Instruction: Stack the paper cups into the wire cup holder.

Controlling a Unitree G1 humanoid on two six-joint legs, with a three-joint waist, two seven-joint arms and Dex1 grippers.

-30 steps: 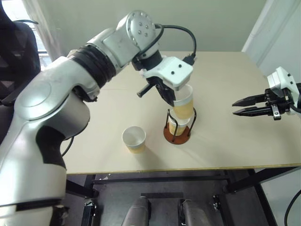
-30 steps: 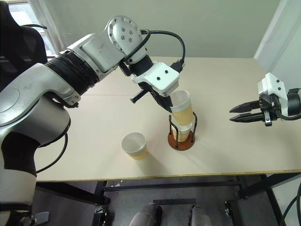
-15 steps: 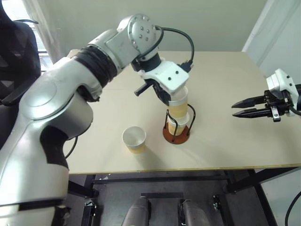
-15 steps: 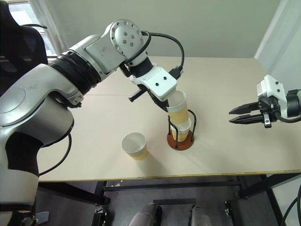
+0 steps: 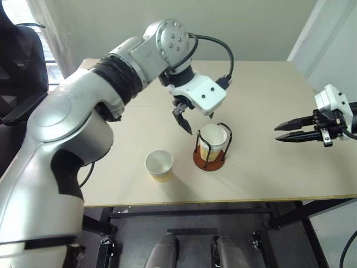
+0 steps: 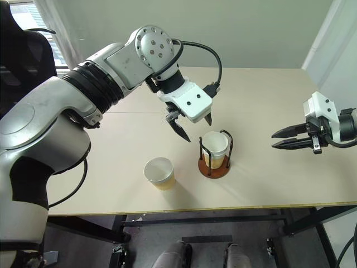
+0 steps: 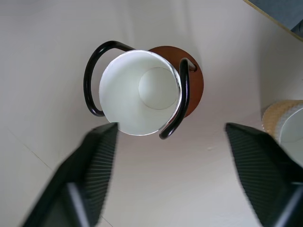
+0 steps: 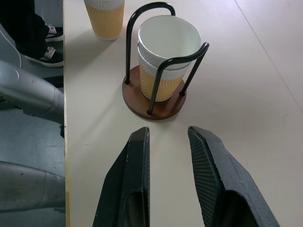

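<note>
Left eye view: the left gripper is being held just above and beside the wire cup holder, with its two fingers spread wide and nothing between them. Two paper cups are being seen nested inside the holder, one rim showing just below the other, between the two black wire loops on the brown disc base. The third cup is standing upright on the table, near the holder on the robot's left side and apart from it.

The right gripper is being held well apart to the right, above the table, its fingers partly open and empty.

The step in hand is judged to be the withdrawal after release. It is being done well if the open fingers are lifted straight up, clear of the wire loops, so that neither loop is caught and the light holder is not tipped. Whether the upper cup is fully seated is probably not decidable from these angles; its rim appears level. The loose cup is then to be gripped by its wall, not crushed at its rim.
</note>
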